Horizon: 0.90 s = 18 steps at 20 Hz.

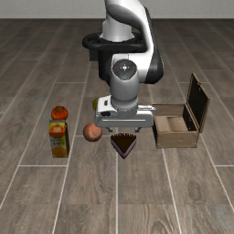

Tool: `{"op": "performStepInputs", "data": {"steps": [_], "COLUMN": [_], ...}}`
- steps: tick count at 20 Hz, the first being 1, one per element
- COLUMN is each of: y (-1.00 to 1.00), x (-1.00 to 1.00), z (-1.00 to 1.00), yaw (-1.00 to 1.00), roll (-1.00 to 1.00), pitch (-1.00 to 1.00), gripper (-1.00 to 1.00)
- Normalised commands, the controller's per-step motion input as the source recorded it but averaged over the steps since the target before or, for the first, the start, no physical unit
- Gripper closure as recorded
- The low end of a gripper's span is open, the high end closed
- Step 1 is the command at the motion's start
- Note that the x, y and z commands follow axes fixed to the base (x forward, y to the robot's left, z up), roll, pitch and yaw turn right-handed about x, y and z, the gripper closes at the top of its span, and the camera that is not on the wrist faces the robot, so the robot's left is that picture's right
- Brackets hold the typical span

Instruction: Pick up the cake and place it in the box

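The arm stood bent forward over its base, wrist turned down, with the gripper [124,136] pointing straight downward. The cake [123,146], a dark wedge, was directly beneath the gripper. The gripper was not clamped on it. The box [175,128] stood lid-up just to the exterior view's right, and the cake was outside it.
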Motion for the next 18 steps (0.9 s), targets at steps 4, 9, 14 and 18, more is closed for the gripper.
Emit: {"op": "performStepInputs", "data": {"steps": [4, 9, 14, 18], "y": [0.00, 0.00, 0.00, 0.00], "x": [0.00, 0.00, 0.00, 0.00], "z": [-1.00, -0.60, 0.00, 0.00], "yaw": [0.00, 0.00, 0.00, 0.00], "roll": [0.00, 0.00, 0.00, 0.00], "pitch": [0.00, 0.00, 0.00, 0.00], "gripper": [-1.00, 1.00, 1.00, 1.00]}}
